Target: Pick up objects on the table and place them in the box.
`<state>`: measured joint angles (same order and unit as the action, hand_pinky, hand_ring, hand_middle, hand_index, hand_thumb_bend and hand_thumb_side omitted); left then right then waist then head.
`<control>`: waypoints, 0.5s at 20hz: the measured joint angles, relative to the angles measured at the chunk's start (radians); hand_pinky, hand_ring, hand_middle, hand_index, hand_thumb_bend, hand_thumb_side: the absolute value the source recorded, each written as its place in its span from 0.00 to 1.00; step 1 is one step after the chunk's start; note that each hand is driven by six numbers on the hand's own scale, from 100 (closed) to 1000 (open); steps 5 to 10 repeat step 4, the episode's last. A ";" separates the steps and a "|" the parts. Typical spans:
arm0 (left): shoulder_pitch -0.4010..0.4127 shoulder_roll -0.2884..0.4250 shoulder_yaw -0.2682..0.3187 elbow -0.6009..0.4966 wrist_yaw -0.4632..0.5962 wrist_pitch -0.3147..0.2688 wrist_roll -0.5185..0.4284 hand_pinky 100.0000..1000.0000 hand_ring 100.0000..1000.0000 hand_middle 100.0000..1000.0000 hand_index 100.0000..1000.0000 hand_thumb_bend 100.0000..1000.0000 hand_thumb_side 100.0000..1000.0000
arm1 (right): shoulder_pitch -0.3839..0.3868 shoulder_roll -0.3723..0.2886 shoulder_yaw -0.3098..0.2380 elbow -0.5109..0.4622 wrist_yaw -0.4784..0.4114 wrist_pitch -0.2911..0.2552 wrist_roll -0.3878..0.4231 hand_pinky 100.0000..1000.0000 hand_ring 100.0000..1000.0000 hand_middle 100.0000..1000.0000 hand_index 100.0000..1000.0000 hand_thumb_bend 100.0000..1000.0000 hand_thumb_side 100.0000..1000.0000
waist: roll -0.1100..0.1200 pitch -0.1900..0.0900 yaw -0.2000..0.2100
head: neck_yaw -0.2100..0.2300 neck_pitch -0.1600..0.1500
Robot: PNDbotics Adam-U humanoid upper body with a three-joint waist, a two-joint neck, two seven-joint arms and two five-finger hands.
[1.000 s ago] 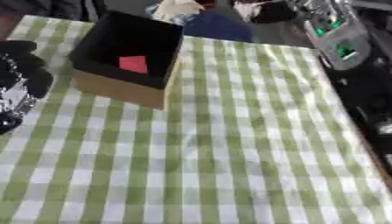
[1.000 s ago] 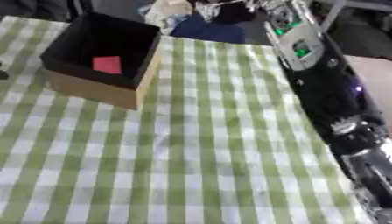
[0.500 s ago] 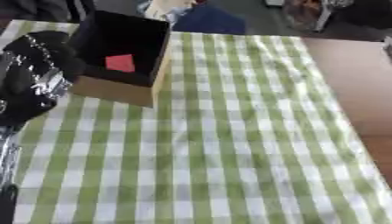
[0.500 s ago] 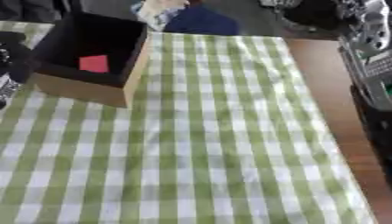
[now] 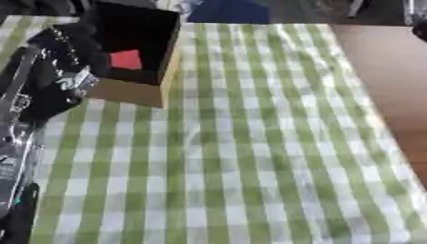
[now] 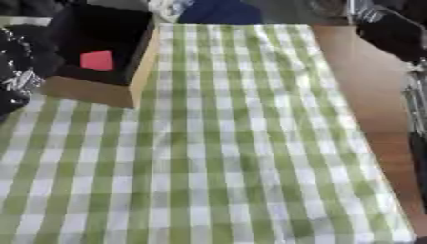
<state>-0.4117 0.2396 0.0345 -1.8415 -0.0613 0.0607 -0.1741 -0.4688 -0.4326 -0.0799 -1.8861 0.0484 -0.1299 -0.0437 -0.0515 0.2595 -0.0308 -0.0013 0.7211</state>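
The box [image 6: 104, 57] stands at the far left of the table [image 6: 359, 95], on the green-and-white checked cloth [image 5: 250, 143]. It is open at the top, with a black inside and tan cardboard outer walls; the near wall and the right wall show their tan faces. A small red object [image 6: 96, 60] lies flat on the box floor, towards the near side. It looks roughly square, but the picture is too soft for me to say what it is.

My left hand [image 5: 63, 71] is at the left edge, just beside the box's left wall, black with silver parts. Its shape is blurred, and I cannot tell whether the fingers are spread or curled, nor whether they touch the box. My left forearm runs down the left side to the lower corner.

My right arm [image 6: 392, 33] shows only as a dark mass at the upper right corner, over the bare brown wood beyond the cloth's edge. A blue fabric item [image 5: 229, 10] lies past the cloth's far end.
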 measured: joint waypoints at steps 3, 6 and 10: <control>0.007 0.000 0.000 0.003 0.000 0.000 0.000 0.69 0.53 0.52 0.73 0.49 0.37 | 0.035 0.017 -0.006 -0.013 0.002 -0.003 -0.009 0.79 0.66 0.64 0.81 0.00 0.00 | 0.001 0.002 -0.001 | 0.008 0.000; 0.009 0.000 0.000 0.003 0.000 0.000 0.000 0.69 0.53 0.52 0.73 0.49 0.37 | 0.046 0.023 -0.007 -0.014 0.003 -0.004 -0.011 0.79 0.66 0.64 0.81 0.00 0.00 | 0.001 0.003 -0.003 | 0.010 0.000; 0.009 0.000 0.000 0.003 0.000 0.000 0.000 0.69 0.53 0.52 0.73 0.49 0.37 | 0.046 0.023 -0.007 -0.014 0.003 -0.004 -0.011 0.79 0.66 0.64 0.81 0.00 0.00 | 0.001 0.003 -0.003 | 0.010 0.000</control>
